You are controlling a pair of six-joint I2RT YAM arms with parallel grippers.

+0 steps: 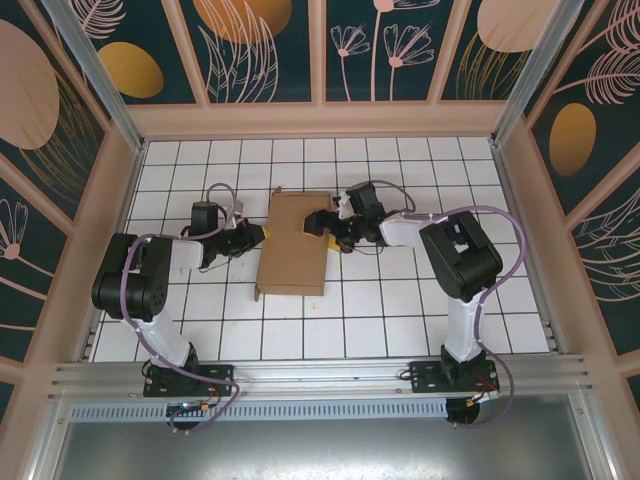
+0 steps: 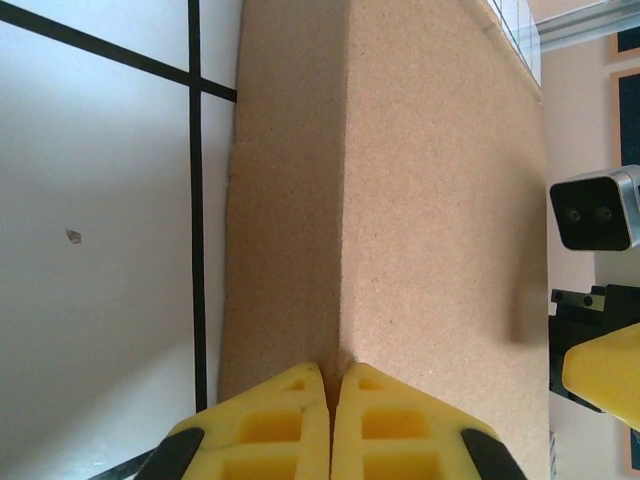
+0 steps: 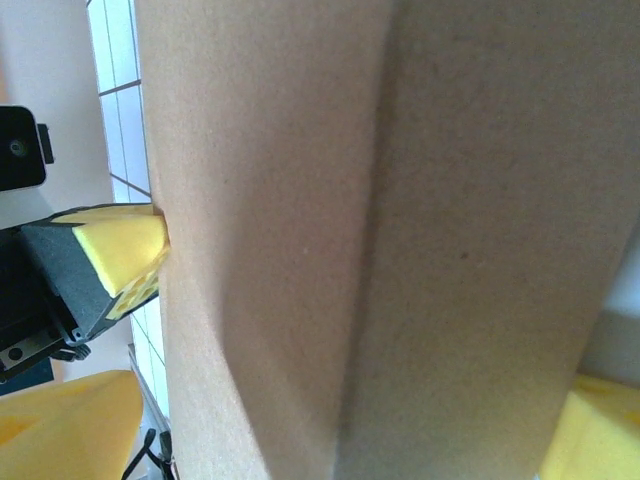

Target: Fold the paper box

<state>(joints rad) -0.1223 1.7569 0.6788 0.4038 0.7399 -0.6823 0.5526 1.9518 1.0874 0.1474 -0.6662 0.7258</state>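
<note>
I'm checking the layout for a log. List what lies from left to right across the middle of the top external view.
left arm → left gripper at the box's left edge → paper box → right gripper at its right edge → right arm
</note>
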